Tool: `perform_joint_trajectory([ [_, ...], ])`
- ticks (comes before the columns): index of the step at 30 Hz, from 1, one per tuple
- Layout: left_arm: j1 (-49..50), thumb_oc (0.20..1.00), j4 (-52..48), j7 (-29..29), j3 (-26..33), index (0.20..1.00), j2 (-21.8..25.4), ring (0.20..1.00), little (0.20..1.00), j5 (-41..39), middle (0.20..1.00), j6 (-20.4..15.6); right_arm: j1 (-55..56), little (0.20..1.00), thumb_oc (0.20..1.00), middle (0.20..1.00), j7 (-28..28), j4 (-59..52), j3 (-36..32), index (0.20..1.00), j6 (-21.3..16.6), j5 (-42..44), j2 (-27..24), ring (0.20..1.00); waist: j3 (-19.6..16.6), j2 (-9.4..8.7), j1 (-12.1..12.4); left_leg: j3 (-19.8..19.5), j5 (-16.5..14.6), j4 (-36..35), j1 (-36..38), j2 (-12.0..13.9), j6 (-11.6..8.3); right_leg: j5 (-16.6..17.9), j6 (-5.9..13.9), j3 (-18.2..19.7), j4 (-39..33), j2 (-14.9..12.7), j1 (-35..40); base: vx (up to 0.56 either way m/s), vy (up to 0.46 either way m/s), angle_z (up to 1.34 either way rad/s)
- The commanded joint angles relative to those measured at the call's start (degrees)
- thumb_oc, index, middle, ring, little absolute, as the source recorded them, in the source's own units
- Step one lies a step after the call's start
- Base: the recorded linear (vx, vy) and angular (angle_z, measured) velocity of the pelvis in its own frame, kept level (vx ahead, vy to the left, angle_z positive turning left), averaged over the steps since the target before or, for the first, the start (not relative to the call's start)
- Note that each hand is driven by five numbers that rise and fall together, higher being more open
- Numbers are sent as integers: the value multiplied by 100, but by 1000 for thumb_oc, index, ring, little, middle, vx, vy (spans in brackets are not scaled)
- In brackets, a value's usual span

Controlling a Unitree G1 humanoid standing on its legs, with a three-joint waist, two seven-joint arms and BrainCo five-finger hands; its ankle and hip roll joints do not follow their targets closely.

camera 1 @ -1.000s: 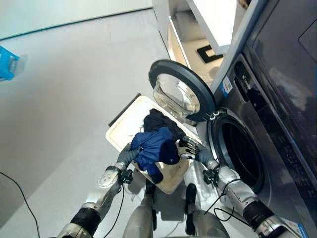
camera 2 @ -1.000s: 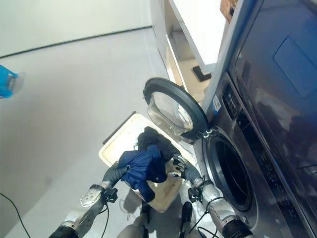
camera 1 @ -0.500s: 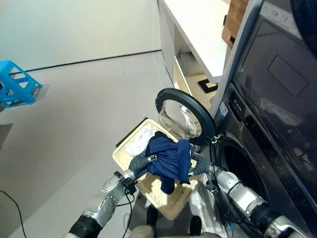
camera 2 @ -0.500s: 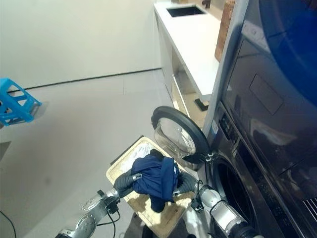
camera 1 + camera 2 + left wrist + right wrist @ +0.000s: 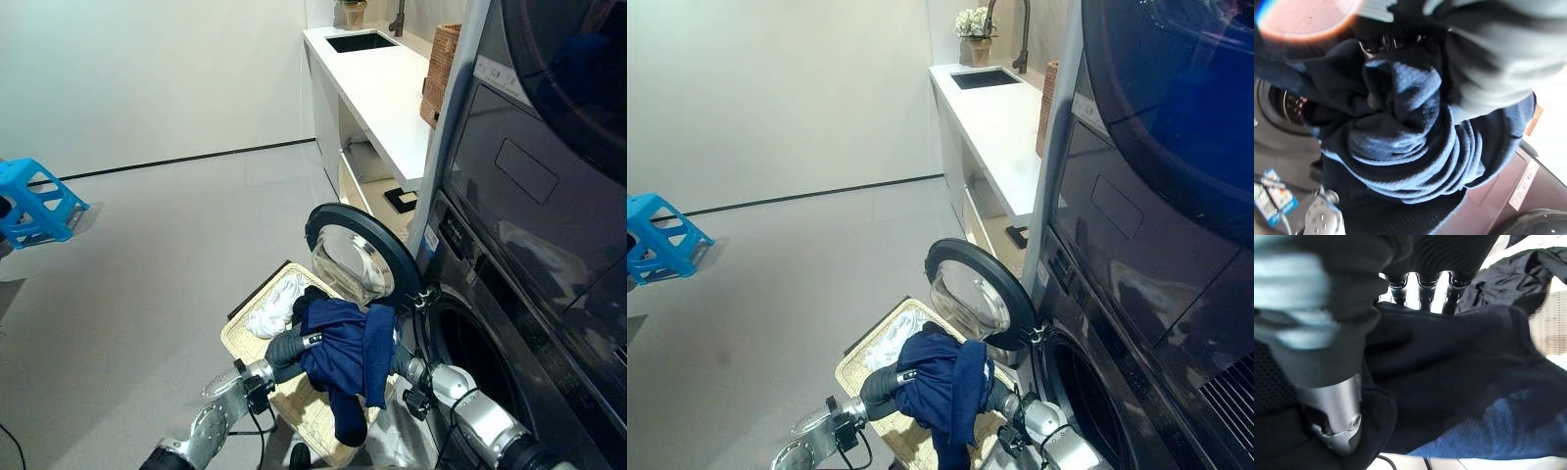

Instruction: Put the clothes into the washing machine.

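We hold a navy blue garment [image 5: 351, 352] up between both hands, lifted clear above the laundry basket [image 5: 299, 406] and just beside the washing machine [image 5: 509, 323] opening. Left hand [image 5: 284, 347] grips the cloth's side away from the machine, fingers curled into it. Right hand [image 5: 1420, 286] is on the machine side, fingers spread open against the cloth. The machine's round door [image 5: 361, 253] stands open behind the basket. A white garment [image 5: 274, 305] and a dark garment [image 5: 1508, 276] lie in the basket. Judged: first item is lifted but not yet in the drum; the rest is left.
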Motion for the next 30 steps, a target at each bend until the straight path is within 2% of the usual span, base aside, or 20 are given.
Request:
perform_joint_trajectory([
  [1, -156, 200, -125, -431, -211, 200, -245, 200, 200, -528, 200, 86, -165, 875, 875, 875, 201, -459, 261, 875, 138, 738, 366, 875, -21, -306, 3, 375, -756, 38, 440, -467, 135, -77, 295, 237, 21, -31, -93, 18, -12, -5],
  [2, -145, 200, -81, -402, -292, 200, -302, 200, 200, -573, 200, 139, -129, 216, 216, 216, 264, -379, 264, 216, 339, 1173, 480, 216, -12, -312, -7, 390, -762, 38, 448, -465, 140, -76, 292, 259, 21, -22, -89, 21, -14, -6],
  [10, -93, 200, 12, -100, -387, 200, -397, 200, 200, -619, 200, 195, 82, 200, 200, 200, 288, -216, 242, 200, 715, 1937, 722, 200, 44, -302, -46, 441, -754, 38, 426, -460, 155, -57, 287, 299, 21, 0, -122, 8, -8, -6],
  [11, -139, 1000, 79, 568, -471, 1000, -356, 1000, 1000, -366, 1000, -59, 114, 200, 200, 200, 167, -139, 243, 200, 747, 2207, 758, 200, 90, -296, -59, 441, -727, 38, 373, -460, 164, -43, 280, 312, 25, 12, -172, 0, 0, 0],
  [18, -193, 1000, 151, 1600, -436, 1000, -236, 1000, 1000, 241, 1000, -507, 210, 200, 200, 200, -57, -47, 127, 200, 912, 2650, 831, 200, 177, -258, -75, 415, -685, 38, 322, -480, 174, -45, 277, 297, 42, 24, -218, 0, 0, 0],
  [19, -254, 1000, 172, 2263, -408, 1000, -165, 1000, 1000, 781, 1000, -808, 203, 200, 200, 200, -183, 26, 62, 200, 958, 2876, 847, 200, 244, -229, -74, 403, -646, 38, 280, -490, 173, -47, 266, 276, 57, 19, -253, 0, 0, 0],
  [20, -254, 1000, 172, 2263, -408, 1000, -165, 1000, 1000, 781, 1000, -808, 203, 200, 200, 200, -183, 26, 62, 200, 958, 2876, 847, 200, 244, -229, -74, 403, -646, 38, 280, -490, 173, -47, 266, 276, 57, 19, -253, 0, 0, 0],
  [21, -386, 1000, 245, 3395, -302, 1000, -27, 1000, 1000, 1968, 1000, -1099, 186, 200, 200, 200, -321, 211, -25, 200, 927, 3123, 905, 200, 355, -185, -54, 388, -605, 62, 200, -513, 173, -53, 244, 216, 90, 2, -307, 0, 0, 0],
  [23, -427, 1000, 248, 3602, -289, 1000, 40, 1000, 1000, 2282, 1000, -1138, 173, 200, 200, 200, -381, 245, -58, 200, 920, 3238, 913, 200, 393, -176, -48, 384, -591, 75, 164, -519, 171, -54, 236, 201, 105, -6, -333, -18, -6, 1],
  [24, -489, 1000, 270, 3972, -264, 1000, 126, 1000, 1000, 2875, 1000, -1100, 139, 200, 200, 200, -434, 332, -136, 200, 890, 3423, 919, 200, 463, -158, -37, 378, -570, 101, 94, -533, 165, -55, 219, 180, 131, -18, -388, -34, -11, 1],
  [25, -489, 1000, 270, 3972, -264, 1000, 126, 1000, 1000, 2875, 1000, -1100, 139, 200, 200, 200, -434, 332, -136, 200, 890, 3423, 919, 200, 463, -158, -37, 378, -570, 101, 94, -533, 165, -55, 219, 180, 131, -18, -388, -73, -8, 1],
  [26, -683, 1000, 419, 4601, -306, 1000, 336, 1000, 1000, 3622, 1000, -1024, 50, 200, 200, 200, -530, 470, -257, 200, 836, 3748, 927, 200, 606, -118, -48, 370, -531, 125, -12, -555, 155, -55, 200, 152, 184, -46, -499, -54, -2, 0],
  [30, -944, 1000, 645, 5358, -389, 1000, 582, 1000, 1000, 4490, 1000, -787, -74, 200, 200, 200, -779, 737, -471, 200, 631, 4435, 937, 200, 804, -54, -85, 376, -484, 186, -196, -594, 135, -39, 188, 156, 253, -89, -692, -33, -2, 1],
])
